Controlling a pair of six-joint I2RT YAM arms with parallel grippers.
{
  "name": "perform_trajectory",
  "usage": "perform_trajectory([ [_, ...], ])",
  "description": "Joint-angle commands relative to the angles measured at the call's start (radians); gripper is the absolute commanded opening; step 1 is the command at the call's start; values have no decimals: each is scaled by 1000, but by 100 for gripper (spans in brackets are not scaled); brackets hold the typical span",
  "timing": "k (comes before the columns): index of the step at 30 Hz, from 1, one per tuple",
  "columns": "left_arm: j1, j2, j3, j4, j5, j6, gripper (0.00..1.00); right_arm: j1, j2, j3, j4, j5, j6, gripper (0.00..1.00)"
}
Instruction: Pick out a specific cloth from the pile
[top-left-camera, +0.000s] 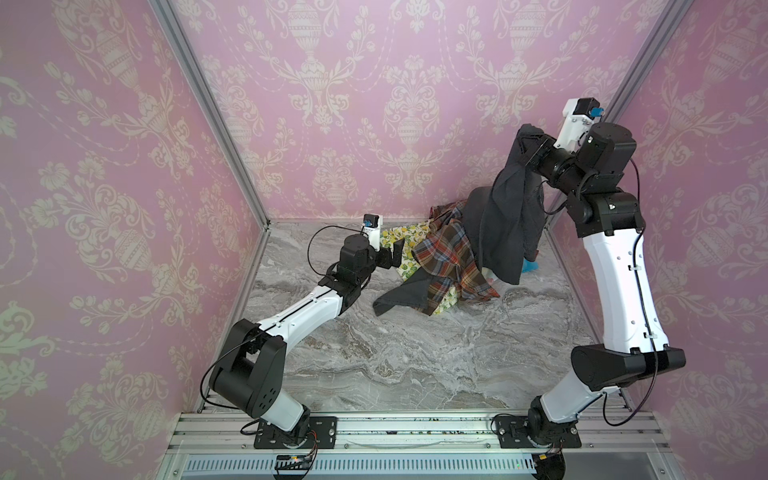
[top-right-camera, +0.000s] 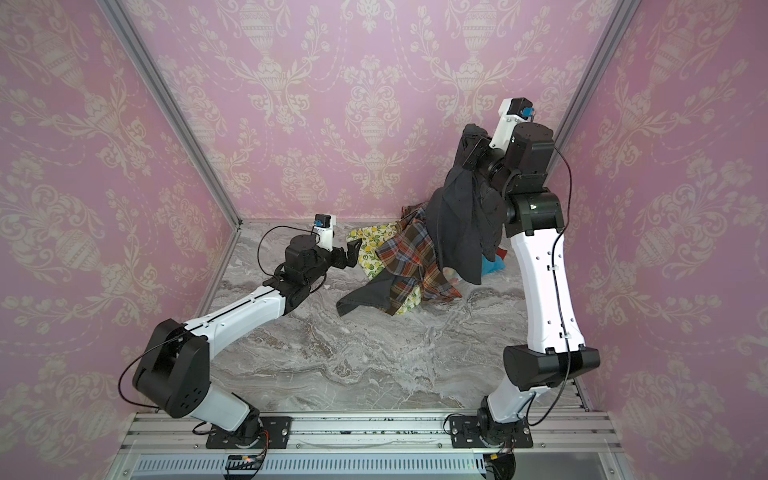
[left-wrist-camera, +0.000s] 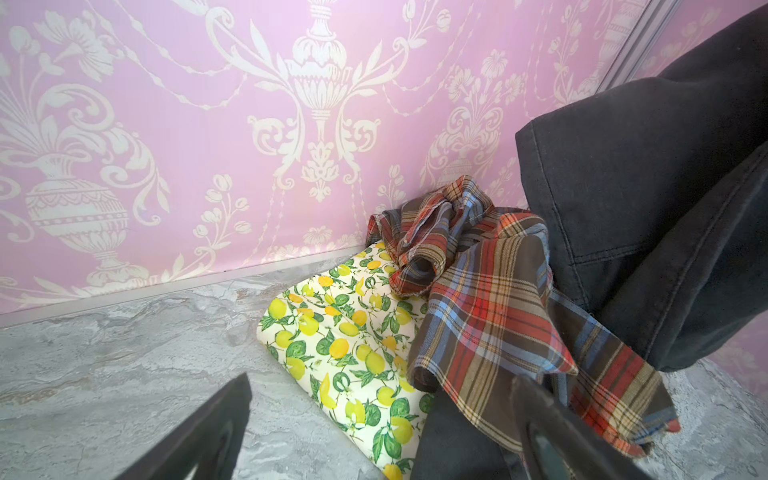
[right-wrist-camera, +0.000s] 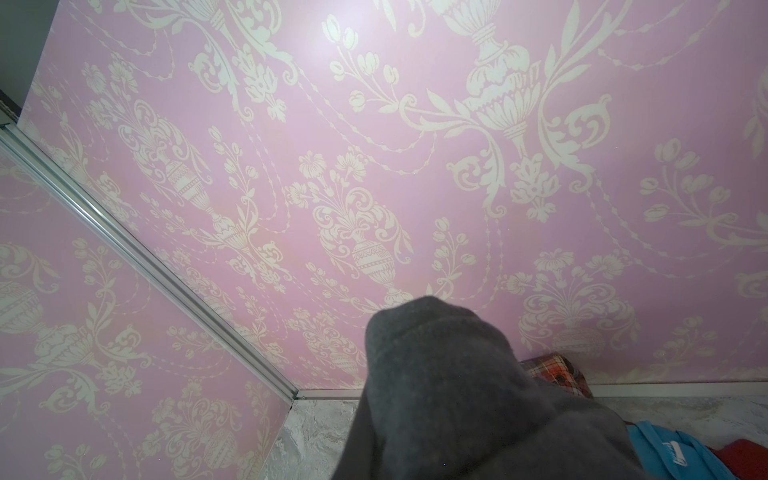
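The cloth (top-left-camera: 503, 224) (top-right-camera: 457, 232), dark charcoal denim, hangs from my right gripper (top-left-camera: 524, 143) (top-right-camera: 471, 143), which is shut on its top edge high at the back right. Its lower end (top-left-camera: 399, 297) trails onto the table under the plaid shirt (top-left-camera: 446, 257) (left-wrist-camera: 490, 307). In the right wrist view the cloth (right-wrist-camera: 449, 399) covers the jaws. The pile sits in the back corner: the plaid shirt, a lemon-print cloth (top-left-camera: 409, 237) (left-wrist-camera: 353, 332), a turquoise cloth (top-right-camera: 490, 266) (right-wrist-camera: 673, 453) and a red one (right-wrist-camera: 744, 453). My left gripper (top-left-camera: 397, 253) (left-wrist-camera: 382, 378) stands open, holding nothing, at the pile's left edge.
The marble-patterned table (top-left-camera: 415, 365) is walled by pink patterned panels on three sides, with aluminium posts (top-left-camera: 216, 120) at the back corners. Both arm bases sit on the metal rail (top-left-camera: 415, 432) along the front edge.
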Motion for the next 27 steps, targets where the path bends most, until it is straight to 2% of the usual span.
perform_trajectory([
  [1,-10,-10,43,-28,63,11,99,7,-2,51,59,-32,-8,0],
  [7,-144,116,201,46,154,31,99,34,-13,26,37,-50,5,0],
  [12,-251,299,397,131,180,-5,99,51,-34,-23,40,-57,19,0],
  [16,-290,465,571,219,176,-38,99,55,-68,-74,73,-78,59,0],
  [23,-313,800,972,382,179,-146,99,57,-95,-138,107,-104,131,0],
  [27,-334,986,1263,361,187,-196,99,59,-88,-163,106,-105,143,0],
])
